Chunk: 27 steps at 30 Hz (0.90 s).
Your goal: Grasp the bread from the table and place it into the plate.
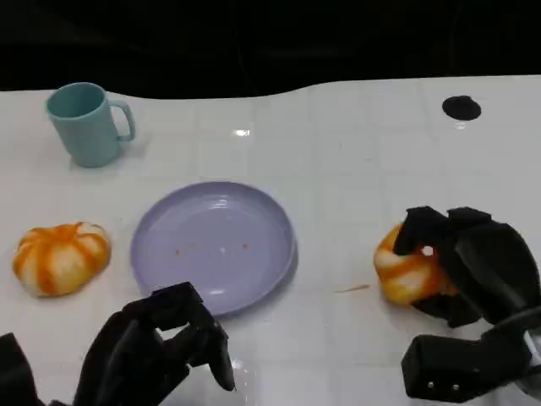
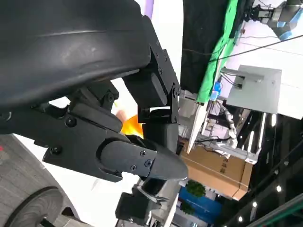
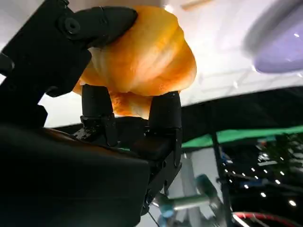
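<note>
In the head view, a lavender plate (image 1: pixel 213 245) is seen at the middle of the white bench (image 1: pixel 338 152). To the right of the plate, an orange-and-white bread roll (image 1: pixel 404 269) is gripped by the right hand (image 1: pixel 461 264), whose black fingers are wrapped over its top and far side; whether the roll touches the bench cannot be told. A second bread roll (image 1: pixel 61 257) lies on the bench to the left of the plate, untouched. A teal mug (image 1: pixel 86 123) stands beyond it, up and left of the plate, and a small black disc (image 1: pixel 461 107) sits far up and right of the plate. The left hand (image 1: pixel 161 342) is seen just in front of the plate with its fingers curled inward around nothing.

In the left wrist view, the left hand (image 2: pixel 118 142) is shown close up, with nothing held.

In the right wrist view, the bread roll (image 3: pixel 142 61) is clamped between the fingers (image 3: pixel 94 21) of the right hand, with the plate (image 3: pixel 279 47) beyond it.
</note>
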Tool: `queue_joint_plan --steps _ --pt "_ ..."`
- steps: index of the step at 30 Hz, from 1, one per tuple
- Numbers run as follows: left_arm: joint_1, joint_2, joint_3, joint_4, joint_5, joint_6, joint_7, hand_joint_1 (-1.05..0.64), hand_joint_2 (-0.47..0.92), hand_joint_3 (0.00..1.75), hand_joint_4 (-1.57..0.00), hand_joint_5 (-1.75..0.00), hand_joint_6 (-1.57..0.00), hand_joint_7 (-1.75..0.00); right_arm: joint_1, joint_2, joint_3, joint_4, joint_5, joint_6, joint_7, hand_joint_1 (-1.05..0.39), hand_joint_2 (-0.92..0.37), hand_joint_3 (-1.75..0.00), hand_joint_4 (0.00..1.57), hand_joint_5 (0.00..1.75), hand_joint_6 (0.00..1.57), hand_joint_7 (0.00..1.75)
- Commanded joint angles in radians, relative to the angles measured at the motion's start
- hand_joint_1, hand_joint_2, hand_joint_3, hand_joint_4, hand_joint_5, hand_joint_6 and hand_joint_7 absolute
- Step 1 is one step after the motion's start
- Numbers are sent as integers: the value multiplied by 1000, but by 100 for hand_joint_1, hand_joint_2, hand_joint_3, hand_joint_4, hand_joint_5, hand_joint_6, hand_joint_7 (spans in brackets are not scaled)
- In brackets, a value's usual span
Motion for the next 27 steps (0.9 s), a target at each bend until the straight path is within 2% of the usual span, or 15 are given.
queue_joint_plan --steps 1,8,13,17,27 --pt "13 16 -4 -31 -12 12 14 -64 92 19 -88 -165 -91 -120 -22 20 -19 -46 46 -23 9 -5 -28 -123 99 175 81 162" --pt "24 20 -10 -44 -5 0 16 -61 92 24 -84 -170 -84 -128 -62 86 -12 -73 70 -30 44 -8 -29 -125 99 175 79 166" --pt "32 23 -24 -51 9 -9 25 -61 92 27 -82 -172 -82 -132 -111 138 2 -58 62 -16 65 -9 -26 -129 98 175 85 151" --pt "37 24 -34 -62 18 -4 37 -61 91 29 -82 -173 -82 -135 -160 173 20 -12 59 -27 69 -11 -26 -134 99 175 87 147" --pt "52 46 -67 -91 41 18 64 -63 91 32 -80 -175 -79 -140 -249 269 57 106 87 -41 121 -13 -28 -131 97 175 74 173"
